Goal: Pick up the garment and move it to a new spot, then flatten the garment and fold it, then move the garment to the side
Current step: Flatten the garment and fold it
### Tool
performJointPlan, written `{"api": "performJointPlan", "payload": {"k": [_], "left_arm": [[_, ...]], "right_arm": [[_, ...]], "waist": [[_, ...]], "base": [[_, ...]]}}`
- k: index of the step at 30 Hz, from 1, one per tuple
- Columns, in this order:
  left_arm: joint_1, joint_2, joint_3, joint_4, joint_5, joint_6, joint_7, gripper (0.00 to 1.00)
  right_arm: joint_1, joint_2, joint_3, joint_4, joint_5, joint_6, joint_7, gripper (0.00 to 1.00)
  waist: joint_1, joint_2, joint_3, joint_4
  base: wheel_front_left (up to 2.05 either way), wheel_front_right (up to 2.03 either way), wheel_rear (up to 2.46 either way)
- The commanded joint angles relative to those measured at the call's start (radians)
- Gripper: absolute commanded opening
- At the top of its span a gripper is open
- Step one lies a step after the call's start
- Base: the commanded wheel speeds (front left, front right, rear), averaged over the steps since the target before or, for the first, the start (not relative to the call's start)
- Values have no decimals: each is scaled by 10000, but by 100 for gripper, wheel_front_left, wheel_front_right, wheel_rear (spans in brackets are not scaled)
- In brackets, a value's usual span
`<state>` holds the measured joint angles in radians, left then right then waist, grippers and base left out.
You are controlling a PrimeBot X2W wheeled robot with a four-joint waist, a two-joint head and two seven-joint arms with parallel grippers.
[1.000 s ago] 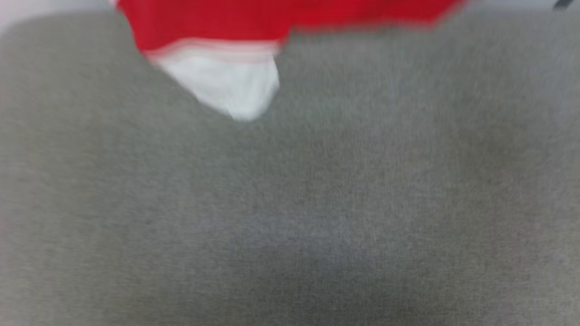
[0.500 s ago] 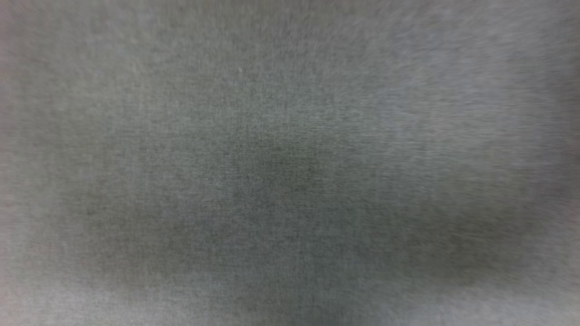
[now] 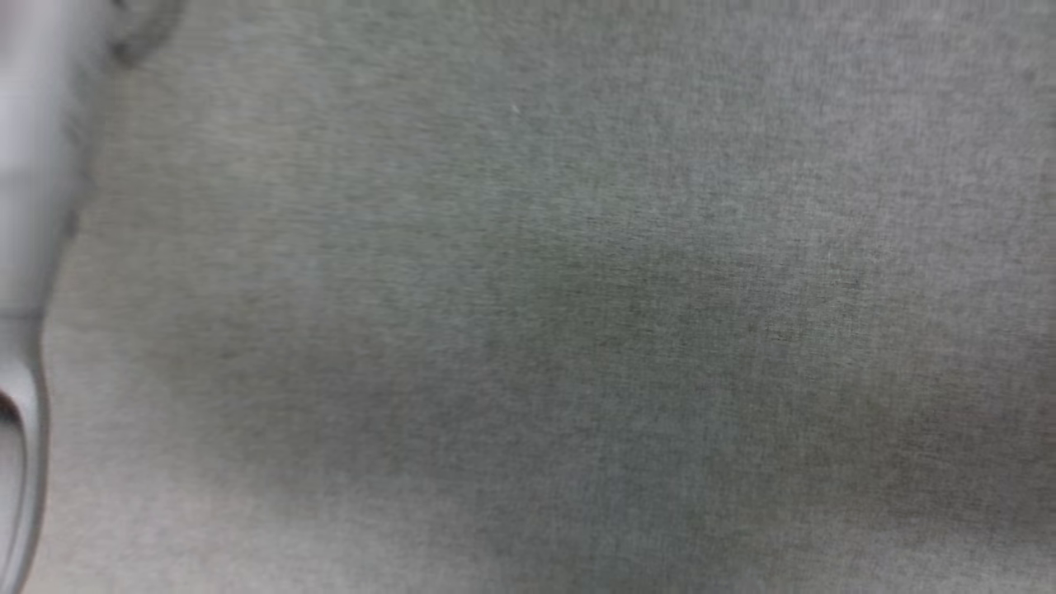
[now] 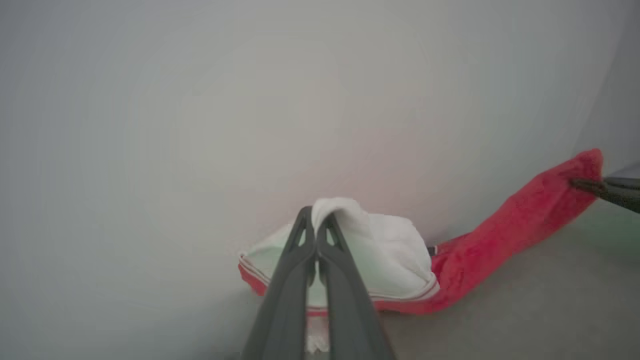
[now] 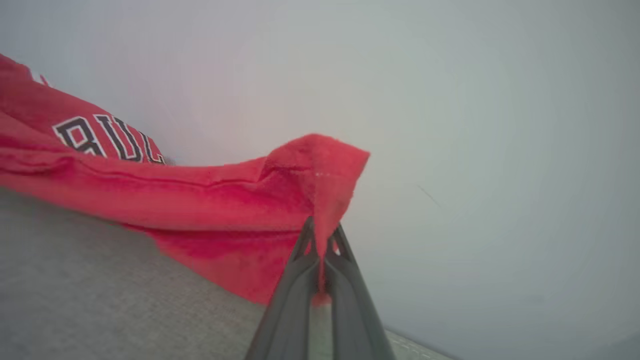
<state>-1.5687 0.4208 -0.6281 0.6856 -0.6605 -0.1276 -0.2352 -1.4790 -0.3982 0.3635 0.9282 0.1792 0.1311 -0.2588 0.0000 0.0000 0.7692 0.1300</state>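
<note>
On the grey woven-fabric surface, near a pale wall, lies the garment, a large bright red soft-fabric shirt with white short sleeves and red-and-white striped trim. It is stretched between two raised ends, with its middle resting on the surface. The left claw is pressed together on a fold of one white sleeve. The right claw pinches a red corner of the body, and black-and-white lettering shows farther along the cloth.

Progress: the garment is gripped at both ends, so the first step, carrying it to a new spot, appears to be under way. Flattening, folding and setting aside are all still to do.

Change: one second ago the head view showed the red body and a white sleeve at its top edge. Now it shows the grey surface and a pale blurred form at the left, probably a forearm. The whole picture has shifted, so the camera has moved, not necessarily the garment.
</note>
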Motion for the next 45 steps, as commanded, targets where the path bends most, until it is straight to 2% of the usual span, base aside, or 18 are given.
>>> {"api": "performJointPlan", "payload": {"k": [1, 5, 8, 12, 14, 19, 29, 36, 42, 45], "left_arm": [[281, 130, -267, -196, -353, -31, 187, 0], [1268, 972, -1672, -1320, -1565, -35, 1221, 0], [2113, 1691, -2369, -2286, -2387, -39, 1990, 0], [3452, 2628, -2763, -3498, -3231, -1, 2833, 0], [4199, 2988, -2935, -4142, -3505, 207, 3136, 0], [6248, 3826, -3258, -6111, -4254, 1259, 3565, 0], [10007, 5504, -3652, -9320, -5477, 4044, 3264, 0], [12116, 6004, -3824, -10630, -6426, 5561, 2614, 0], [13442, 6179, -3955, -11425, -7200, 6589, 2241, 0], [13797, 6310, -3900, -11807, -7351, 6933, 2003, 0]], "right_arm": [[270, -64, 289, -109, 398, -6, 40, 0], [1238, -639, 1179, -899, 2164, -6, 423, 0], [2173, -1417, 1847, -1830, 3298, -6, 742, 0], [3463, -2318, 2255, -2928, 4550, -6, 1218, 0], [4111, -2691, 2307, -3362, 4980, -6, 1336, 0], [5837, -3478, 2622, -4494, 5777, -6, 1708, 0], [8892, -4628, 2798, -6112, 6481, -6, 2059, 0], [10724, -5321, 2794, -7001, 6565, -8, 1935, 0], [12248, -5846, 2725, -7816, 6889, -8, 2102, 0], [12868, -5970, 2404, -8035, 7057, -8, 1997, 0]], "waist": [[0, 0, -1049, 443], [0, 0, -1923, 602], [0, 0, -2580, 627], [0, 0, -3298, 585], [0, 0, -3613, 565], [0, 0, -4261, 469], [0, 0, -4999, 296], [0, 0, -5334, 288], [0, 0, -5422, 209], [0, 0, -5395, 110]], "base": [[0, 0, 0], [0, 0, 0], [0, 0, 0], [0, 0, 0], [0, 0, 0], [0, 0, 0], [0, 0, 0], [0, 0, 0], [0, 0, 0], [0, 0, 0]]}}
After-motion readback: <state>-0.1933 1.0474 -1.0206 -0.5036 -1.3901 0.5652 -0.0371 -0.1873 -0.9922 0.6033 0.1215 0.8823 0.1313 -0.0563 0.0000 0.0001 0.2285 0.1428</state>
